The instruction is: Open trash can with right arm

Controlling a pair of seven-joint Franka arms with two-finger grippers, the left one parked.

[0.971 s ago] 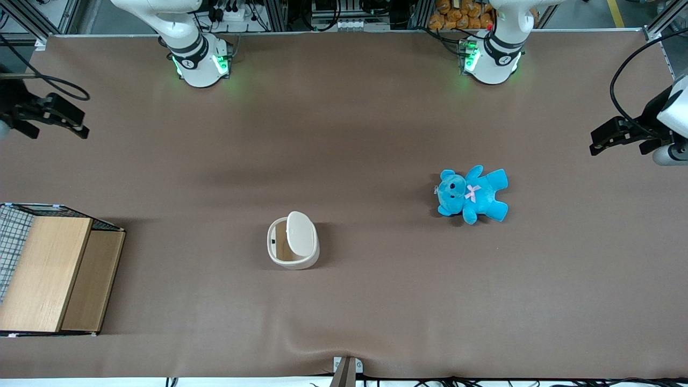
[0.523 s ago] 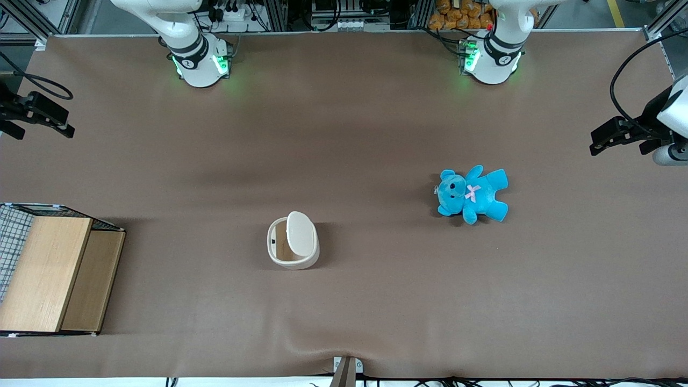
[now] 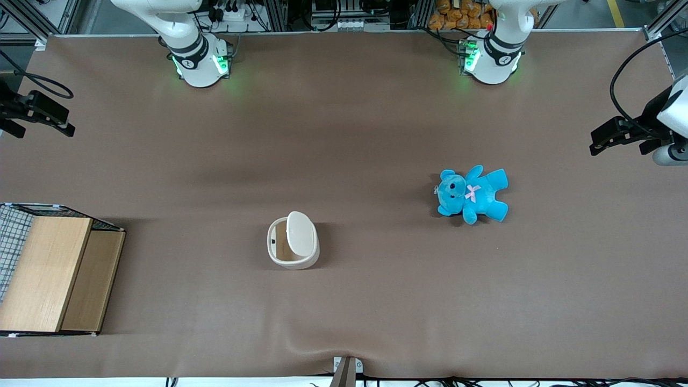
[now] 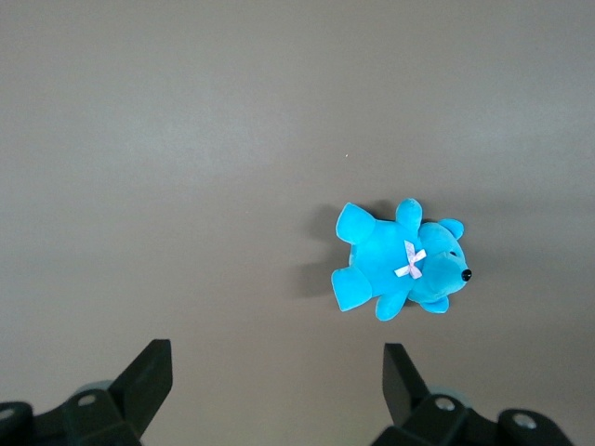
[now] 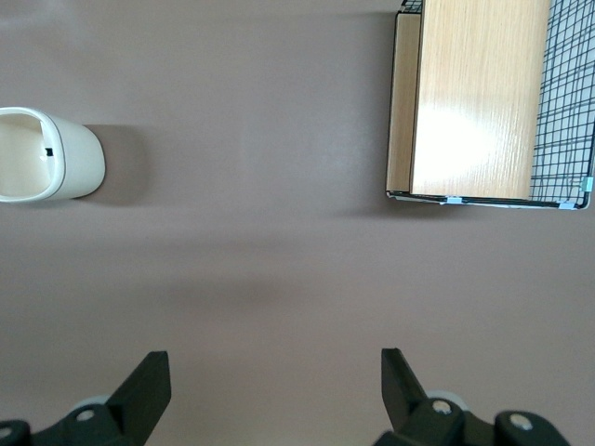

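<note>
Trash can (image 3: 293,247) sits on the brown table (image 3: 376,301), about mid-table, nearer the front camera than the arm bases. Lid (image 3: 300,234) is tipped up, tan inside showing. Right arm's claw (image 3: 40,112) hangs above the table edge at the working arm's end, well apart from the trash can, holding nothing; fingers (image 5: 149,386) spread wide in the wrist view. Wooden box (image 3: 54,274) with wire mesh lies at the working arm's end. Blue teddy (image 3: 472,194) lies toward the parked arm's end.

Front camera looks steeply down; both views share trash can (image 3: 293,247).
</note>
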